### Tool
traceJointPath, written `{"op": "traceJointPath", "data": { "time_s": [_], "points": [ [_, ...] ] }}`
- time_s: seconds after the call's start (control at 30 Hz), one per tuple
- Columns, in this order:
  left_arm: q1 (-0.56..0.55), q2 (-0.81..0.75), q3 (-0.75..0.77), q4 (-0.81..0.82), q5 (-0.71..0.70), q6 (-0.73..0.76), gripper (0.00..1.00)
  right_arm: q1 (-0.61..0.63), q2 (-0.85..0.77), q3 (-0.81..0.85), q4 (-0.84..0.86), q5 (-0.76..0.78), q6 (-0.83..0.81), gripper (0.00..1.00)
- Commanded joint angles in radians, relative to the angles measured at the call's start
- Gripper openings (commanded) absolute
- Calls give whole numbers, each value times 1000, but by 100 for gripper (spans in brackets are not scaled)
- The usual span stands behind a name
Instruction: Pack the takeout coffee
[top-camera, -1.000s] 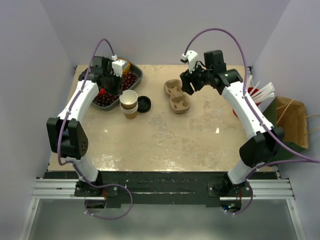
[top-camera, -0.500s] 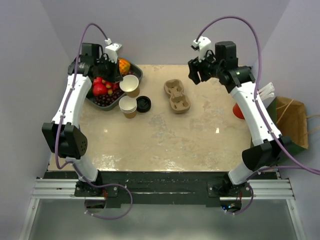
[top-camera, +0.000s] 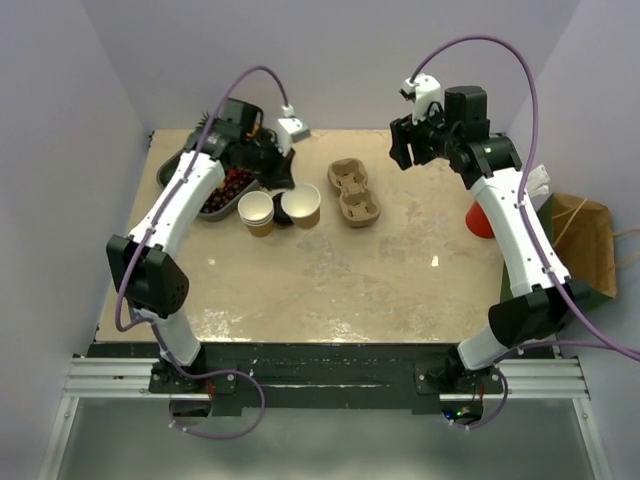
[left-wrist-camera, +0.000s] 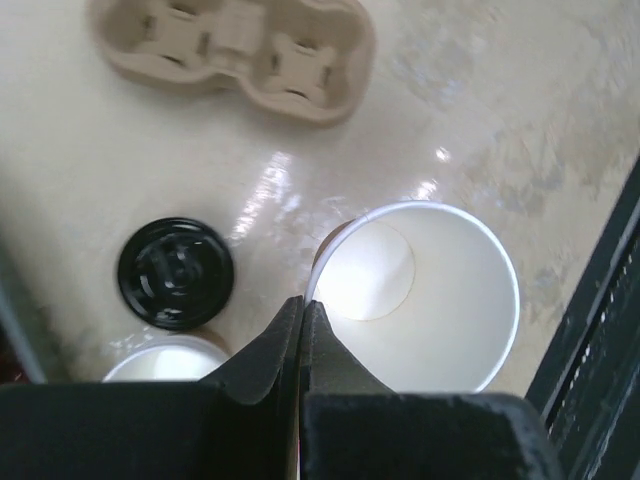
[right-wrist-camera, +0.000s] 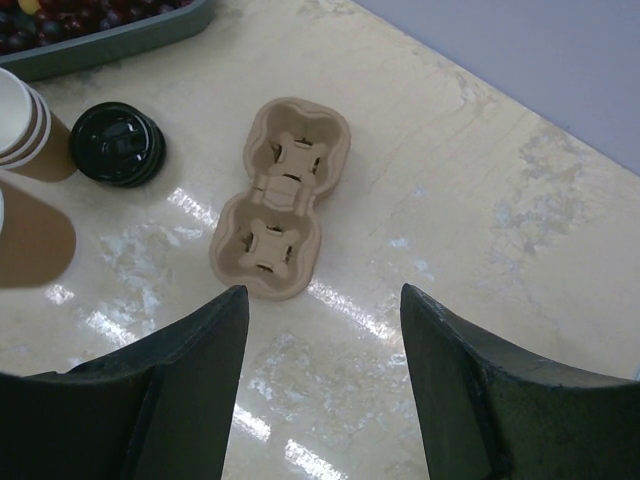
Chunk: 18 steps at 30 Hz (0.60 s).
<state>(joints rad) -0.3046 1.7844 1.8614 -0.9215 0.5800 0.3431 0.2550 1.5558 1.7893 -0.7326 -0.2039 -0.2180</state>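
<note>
One cup (left-wrist-camera: 440, 300), lidless, is pinched at its rim by the closed left gripper (left-wrist-camera: 302, 302) in the upper middle of the top view, between the cup stack (top-camera: 256, 208) and the pulp carrier (top-camera: 354, 193), with a black lid (left-wrist-camera: 175, 272) just beside it. The right gripper (right-wrist-camera: 320, 390) is held wide open and empty at upper right, near the carrier. Readying a single cup is judged to be the step in hand; next it must be stood upright on the worktop (top-camera: 330, 280) and lidded.

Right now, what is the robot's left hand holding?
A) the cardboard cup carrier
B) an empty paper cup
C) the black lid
B: the left gripper pinches the rim of the paper cup, which is empty and white inside; the black lid lies untouched nearby.
</note>
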Motion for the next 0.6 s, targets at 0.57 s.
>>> {"op": "traceJointPath", "data": {
  "time_s": [0.57],
  "points": [
    [-231,115,-215,87,46,185,0,-20,32,-19,13,-71,20,65]
  ]
}}
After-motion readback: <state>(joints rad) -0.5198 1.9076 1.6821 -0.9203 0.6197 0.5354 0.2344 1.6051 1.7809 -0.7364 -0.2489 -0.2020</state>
